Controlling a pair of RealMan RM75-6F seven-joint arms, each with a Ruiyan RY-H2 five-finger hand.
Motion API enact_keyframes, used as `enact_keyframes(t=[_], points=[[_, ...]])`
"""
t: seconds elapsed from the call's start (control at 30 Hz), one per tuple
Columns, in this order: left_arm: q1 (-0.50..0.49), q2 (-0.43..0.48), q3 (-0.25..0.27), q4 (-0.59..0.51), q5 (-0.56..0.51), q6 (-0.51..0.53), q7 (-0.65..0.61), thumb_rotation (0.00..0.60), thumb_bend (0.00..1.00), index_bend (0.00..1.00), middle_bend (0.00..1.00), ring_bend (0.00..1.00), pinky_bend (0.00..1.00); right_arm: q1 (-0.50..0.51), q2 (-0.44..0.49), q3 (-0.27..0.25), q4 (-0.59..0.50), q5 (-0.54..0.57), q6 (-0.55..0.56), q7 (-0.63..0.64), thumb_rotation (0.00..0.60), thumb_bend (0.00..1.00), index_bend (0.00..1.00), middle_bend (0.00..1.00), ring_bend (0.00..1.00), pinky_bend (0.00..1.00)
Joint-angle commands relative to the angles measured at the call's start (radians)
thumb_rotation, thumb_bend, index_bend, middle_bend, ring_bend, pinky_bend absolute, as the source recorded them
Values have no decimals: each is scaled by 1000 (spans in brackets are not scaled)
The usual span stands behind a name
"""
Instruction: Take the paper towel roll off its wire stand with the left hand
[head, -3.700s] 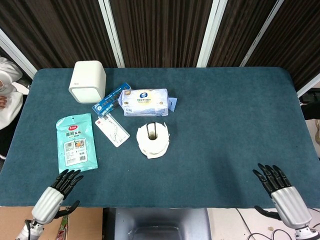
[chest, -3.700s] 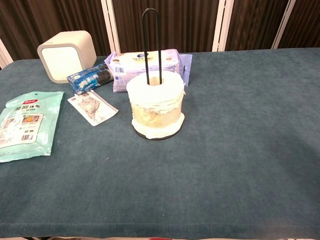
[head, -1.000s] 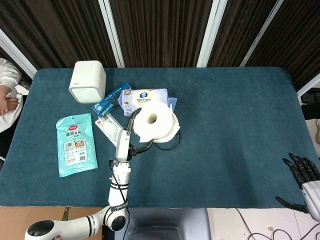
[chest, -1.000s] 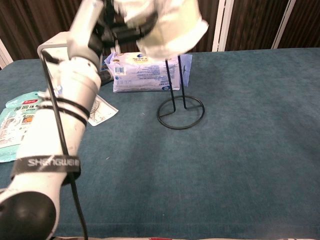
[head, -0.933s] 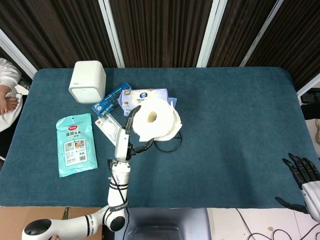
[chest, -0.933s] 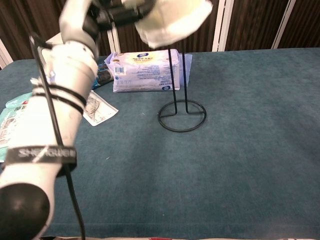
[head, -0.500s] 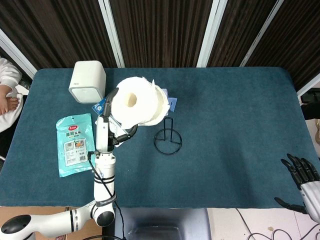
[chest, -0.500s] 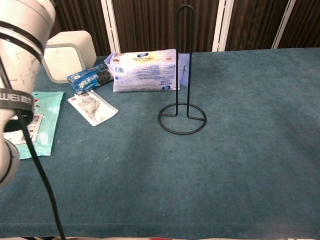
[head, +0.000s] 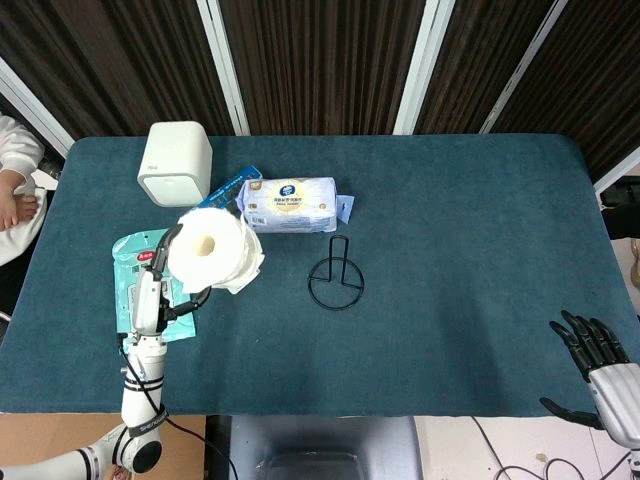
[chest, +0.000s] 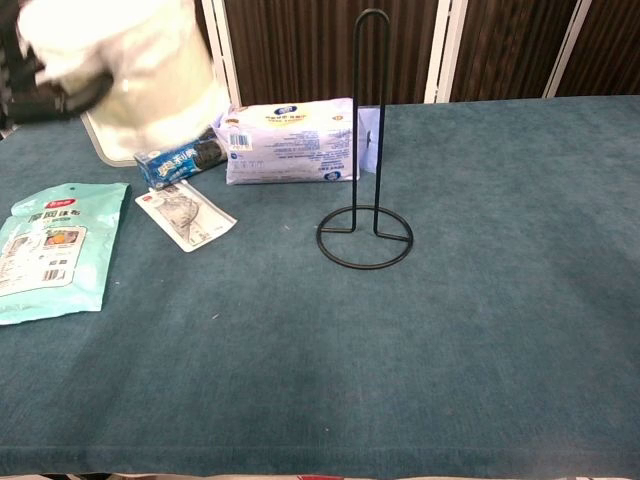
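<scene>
My left hand (head: 168, 282) grips the white paper towel roll (head: 213, 248) and holds it in the air over the left part of the table. In the chest view the roll (chest: 135, 75) shows blurred at the top left, with dark fingers (chest: 60, 100) around it. The black wire stand (head: 336, 274) stands bare and upright near the table's middle, its tall loop (chest: 367, 140) plain in the chest view. My right hand (head: 600, 370) hangs off the table's front right corner with fingers spread, holding nothing.
A white cube speaker (head: 176, 162) sits at the back left. A tissue pack (head: 290, 204), a blue snack pack (chest: 182, 158), a small sachet (chest: 185, 215) and a teal pouch (chest: 55, 250) lie on the left half of the blue table (head: 470, 240).
My left hand has carried the roll leftward and higher, away from the stand, which is now bare. The right hand has barely moved.
</scene>
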Motion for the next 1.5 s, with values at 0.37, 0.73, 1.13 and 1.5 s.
enact_keyframes(t=[0.37, 0.73, 1.13, 1.5], points=[[39, -233, 169, 448, 26, -108, -125, 600, 665, 634, 582, 394, 158, 4, 2, -3, -3, 1, -10, -7, 600, 64, 0, 0, 0, 0], [30, -126, 161, 270, 0, -181, -61, 600, 404, 0, 0, 0, 0, 4, 1, -5, 0, 1, -12, -9, 600, 65, 0, 0, 0, 0], [93, 203, 232, -69, 117, -83, 38, 600, 358, 0, 0, 0, 0, 8, -8, -7, -10, -1, -25, -44, 600, 64, 0, 0, 0, 0], [275, 285, 464, 172, 337, 28, 357, 600, 368, 0, 0, 0, 0, 20, -43, -9, -35, -6, -69, -154, 600, 64, 0, 0, 0, 0]])
